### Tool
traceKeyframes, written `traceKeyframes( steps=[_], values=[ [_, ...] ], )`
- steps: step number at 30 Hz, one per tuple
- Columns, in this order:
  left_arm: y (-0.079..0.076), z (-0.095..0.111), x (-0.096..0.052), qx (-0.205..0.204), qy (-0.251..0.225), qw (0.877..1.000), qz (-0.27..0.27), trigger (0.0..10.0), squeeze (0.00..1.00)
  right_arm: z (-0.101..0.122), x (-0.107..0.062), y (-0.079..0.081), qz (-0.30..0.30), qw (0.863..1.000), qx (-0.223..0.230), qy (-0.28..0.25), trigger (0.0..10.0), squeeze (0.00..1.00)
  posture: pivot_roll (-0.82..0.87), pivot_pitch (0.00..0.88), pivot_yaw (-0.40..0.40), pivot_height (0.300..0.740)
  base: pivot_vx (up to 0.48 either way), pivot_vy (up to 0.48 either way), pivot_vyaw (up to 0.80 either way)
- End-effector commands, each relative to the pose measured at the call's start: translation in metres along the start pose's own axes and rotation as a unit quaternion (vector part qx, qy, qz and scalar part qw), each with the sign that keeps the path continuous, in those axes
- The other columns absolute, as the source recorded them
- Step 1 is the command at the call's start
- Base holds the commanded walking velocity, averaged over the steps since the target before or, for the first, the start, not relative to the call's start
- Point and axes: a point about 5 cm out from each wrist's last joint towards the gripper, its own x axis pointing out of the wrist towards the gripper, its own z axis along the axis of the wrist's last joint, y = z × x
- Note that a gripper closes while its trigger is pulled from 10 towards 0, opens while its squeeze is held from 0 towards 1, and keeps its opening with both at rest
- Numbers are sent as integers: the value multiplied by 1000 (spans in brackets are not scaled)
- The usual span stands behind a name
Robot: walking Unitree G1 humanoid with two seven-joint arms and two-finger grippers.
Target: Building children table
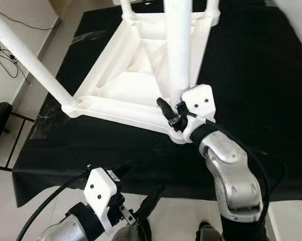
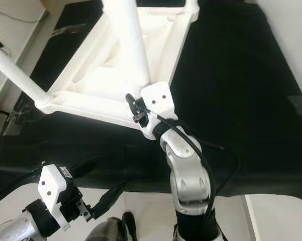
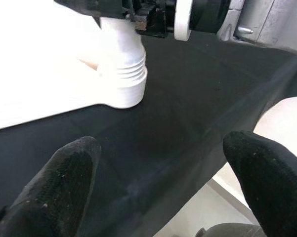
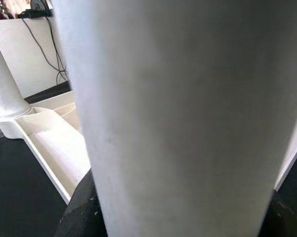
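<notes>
While my right gripper (image 1: 175, 111) clamps the near leg (image 1: 179, 47) low down, just above its threaded socket (image 3: 122, 81), the white tabletop (image 1: 128, 83) lies upside down on the black cloth (image 1: 251, 80) ahead of me. My right wrist view looks straight onto the leg, with my fingertips (image 4: 76, 210) dark at either side of it. That socket sits at the tabletop's corner nearest me, touching the cloth.

My left gripper (image 1: 140, 188) hangs lower and nearer my body, fingers (image 3: 64, 185) spread with nothing between them, pointing over the near cloth edge toward that same corner but well apart from it.

Ribs divide the tabletop's underside into shallow bays; I see nothing lying in them. Another leg (image 1: 27, 55) slants up from the left corner, and two more rise at the far corners.

Bare cloth stretches wide on my right and in a band between the tabletop and the near edge. Pale floor (image 1: 35, 30) lies beyond the left edge, with cables (image 1: 5, 55) against the white wall beyond it and a dark frame (image 1: 2, 130) beside the cloth.
</notes>
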Motion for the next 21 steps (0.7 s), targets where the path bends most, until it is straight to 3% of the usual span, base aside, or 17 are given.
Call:
traceKeyframes(
  steps=[1,2,3,8,9,10,12,13,14,15,16,17,18,19,21],
  values=[
    [1,-6,-3,-7,16,1000,2,10000,0,-35,3,5,17,995,32,96,0,0,-55,330,169,740,0,0,0],
    [1,-6,-3,-6,15,1000,4,10000,0,-34,5,6,18,995,32,97,0,0,-55,329,167,740,0,0,0],
    [2,-6,-2,-6,14,1000,6,10000,0,-31,7,7,25,995,37,88,10000,0,-52,329,165,740,0,0,0],
    [2,-5,-2,-5,14,1000,8,10000,0,-21,10,10,34,996,51,68,10000,0,-50,326,165,740,0,0,0],
    [3,-5,-1,-5,13,1000,9,10000,0,-14,14,11,68,995,63,42,10000,1000,-50,323,164,740,0,0,0],
    [3,-5,-1,-5,13,1000,8,10000,0,-7,17,12,116,991,67,19,10000,1000,-49,320,164,740,0,0,0],
    [3,-5,-1,-5,13,1000,7,10000,0,-2,19,13,149,987,68,4,10000,1000,-49,320,164,740,0,0,0],
    [3,-5,0,-5,12,1000,7,10000,0,5,20,11,203,977,63,-14,10000,1000,-48,316,163,740,0,0,0],
    [3,-5,0,-5,12,1000,7,10000,0,5,20,11,203,977,63,-14,10000,1000,-48,316,163,740,0,0,0],
    [3,-5,0,-5,12,1000,6,10000,0,10,21,9,260,964,40,-28,10000,1000,-45,316,162,740,0,0,0],
    [2,-5,0,-4,12,1000,6,10000,0,16,23,4,308,951,10,-37,10000,718,-44,312,161,740,0,0,0],
    [2,-5,0,-4,12,1000,6,10000,0,16,23,4,308,951,10,-37,10000,718,-44,312,161,740,0,0,0],
    [2,-5,0,-4,11,1000,7,10000,0,19,24,0,344,938,-8,-40,10000,0,-44,312,161,740,0,0,0],
    [2,-5,0,-4,11,1000,7,10000,0,19,24,0,344,938,-8,-40,10000,0,-44,312,161,740,0,0,0],
    [2,-5,1,-4,11,1000,7,10000,0,24,27,-7,389,920,-27,-43,10000,0,-39,308,157,740,0,0,0]
  ],
)
